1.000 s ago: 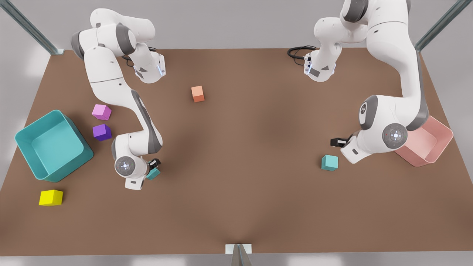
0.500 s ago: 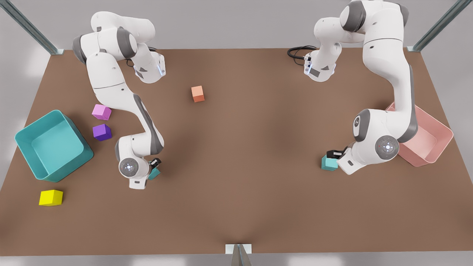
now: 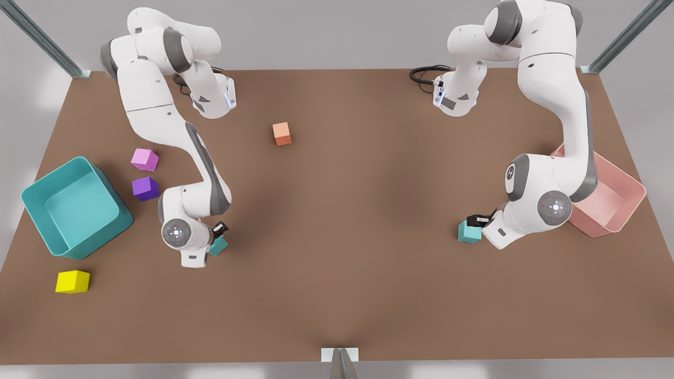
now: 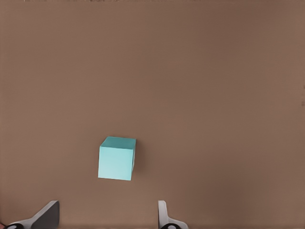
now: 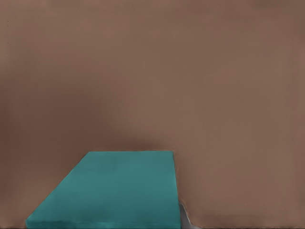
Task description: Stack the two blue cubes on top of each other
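Note:
One blue cube (image 3: 218,246) sits between the fingers of my right gripper (image 3: 217,239), at the front view's left. The same cube looms close in the right wrist view (image 5: 114,191), with a grey fingertip (image 5: 185,219) against its side. The other blue cube (image 3: 468,232) rests on the brown table at the front view's right. My left gripper (image 3: 476,222) hovers over it with its fingers spread. In the left wrist view this cube (image 4: 116,158) lies a little ahead of the open gripper (image 4: 108,205), apart from both fingers.
A teal bin (image 3: 105,237) stands at the front view's far left, with a pink cube (image 3: 145,159), a purple cube (image 3: 145,188) and a yellow cube (image 3: 72,281) around it. An orange cube (image 3: 282,133) lies mid-table. A pink bin (image 3: 640,192) is behind the left arm.
My left gripper has swung in from beside the pink bin and now hangs over its blue cube. The right arm shifted only slightly, the cube still in its fingers.

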Motion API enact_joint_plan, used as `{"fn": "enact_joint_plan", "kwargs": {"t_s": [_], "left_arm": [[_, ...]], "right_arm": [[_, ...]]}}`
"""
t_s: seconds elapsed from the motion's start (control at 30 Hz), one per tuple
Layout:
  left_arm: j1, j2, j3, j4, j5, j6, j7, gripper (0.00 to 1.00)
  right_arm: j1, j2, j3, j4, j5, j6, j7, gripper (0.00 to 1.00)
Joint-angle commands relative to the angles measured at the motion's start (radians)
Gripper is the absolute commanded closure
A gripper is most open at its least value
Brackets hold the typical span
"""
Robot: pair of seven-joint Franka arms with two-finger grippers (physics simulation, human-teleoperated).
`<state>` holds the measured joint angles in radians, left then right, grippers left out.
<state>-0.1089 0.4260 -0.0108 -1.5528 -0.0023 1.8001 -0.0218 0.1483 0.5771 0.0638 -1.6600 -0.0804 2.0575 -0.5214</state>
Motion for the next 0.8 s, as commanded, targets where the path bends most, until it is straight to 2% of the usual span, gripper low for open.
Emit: {"fn": "enact_joint_plan", "kwargs": {"t_s": [0.0, 0.03, 0.1, 0.2, 0.27, 0.47, 0.53, 0.57, 0.63, 0.77], "left_arm": [[0.000, 0.000, 0.000, 0.000, 0.001, 0.001, -0.004, 0.00], [-0.002, -0.001, 0.000, 0.000, 0.001, 0.002, -0.004, 0.00], [0.000, -0.001, 0.000, 0.000, 0.001, 0.002, -0.004, 0.00], [0.002, 0.005, 0.000, -0.001, 0.004, 0.002, -0.004, 0.00], [0.020, 0.013, 0.005, -0.001, 0.004, 0.007, -0.004, 0.00], [0.037, 0.155, 0.003, 0.000, -0.002, 0.136, -0.003, 0.00], [0.038, 0.174, 0.003, -0.012, 0.001, 0.173, 0.000, 0.00], [0.037, 0.163, -0.003, -0.049, 0.004, 0.188, 0.003, 0.00], [0.029, 0.135, -0.003, -0.202, 0.005, 0.372, 0.005, 0.00], [0.041, 0.146, -0.003, -0.225, 0.061, 0.417, 0.008, 0.00]], "right_arm": [[0.007, -0.089, 0.057, 0.003, 0.001, -0.235, 0.001, 0.79], [0.010, -0.134, 0.132, 0.031, 0.051, -0.301, 0.017, 0.79], [0.085, -0.129, 0.254, 0.183, 0.054, -0.353, 0.087, 0.79], [0.333, -0.023, 0.271, 0.399, 0.042, -0.335, 0.208, 0.79], [0.459, 0.090, 0.261, 0.551, 0.001, -0.330, 0.307, 0.79], [0.554, 0.311, 0.240, 0.557, -0.123, -0.050, 0.517, 0.79], [0.582, 0.383, 0.232, 0.597, -0.137, -0.019, 0.570, 0.79], [0.602, 0.415, 0.226, 0.608, -0.159, 0.027, 0.606, 0.79], [0.649, 0.443, 0.191, 0.614, -0.160, 0.075, 0.643, 0.79], [0.666, 0.483, 0.176, 0.615, -0.160, 0.136, 0.669, 0.79]]}}
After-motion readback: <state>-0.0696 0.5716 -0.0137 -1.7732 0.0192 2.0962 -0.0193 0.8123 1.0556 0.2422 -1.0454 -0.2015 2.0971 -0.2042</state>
